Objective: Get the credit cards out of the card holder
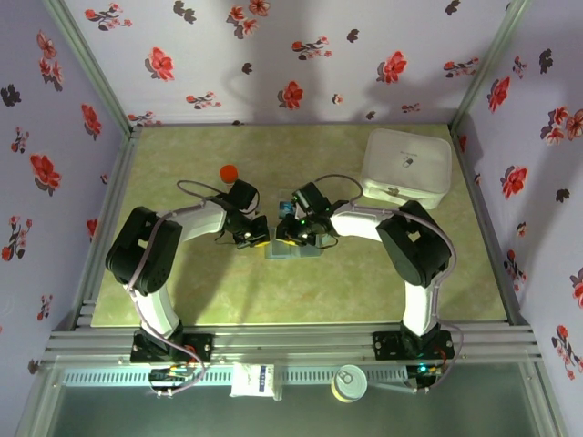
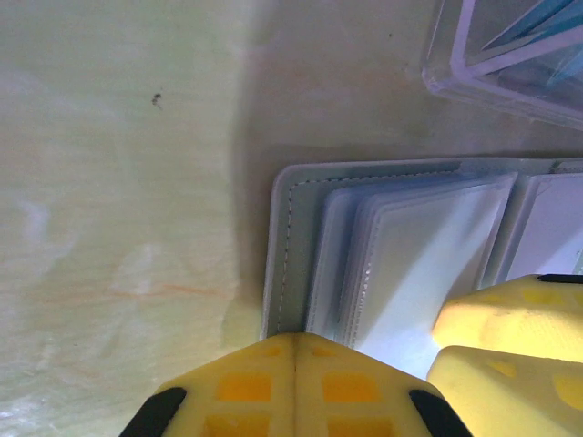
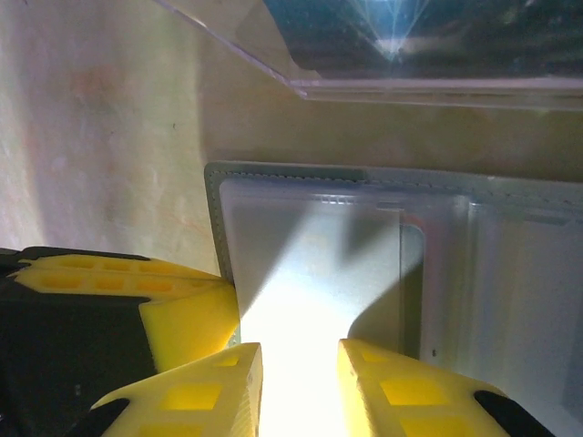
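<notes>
The card holder (image 1: 293, 252) lies open on the table between the two arms, its pale sleeves facing up (image 2: 410, 264). My left gripper (image 2: 296, 341) is shut, its joined yellow tips resting on the holder's left stitched border with nothing between them. My right gripper (image 3: 301, 364) is open by a narrow gap, its fingertips (image 3: 383, 364) down over the holder's inner panel (image 3: 310, 255) under strong glare. In a sleeve pocket I see a rounded corner with a reddish rim (image 3: 412, 226), perhaps one of the credit cards; the rest of it is hidden.
A clear plastic square (image 2: 510, 55) lies just beyond the holder (image 3: 410, 55). A big white rounded box (image 1: 406, 167) sits at the back right and a small red object (image 1: 229, 171) at the back left. The grippers are almost touching.
</notes>
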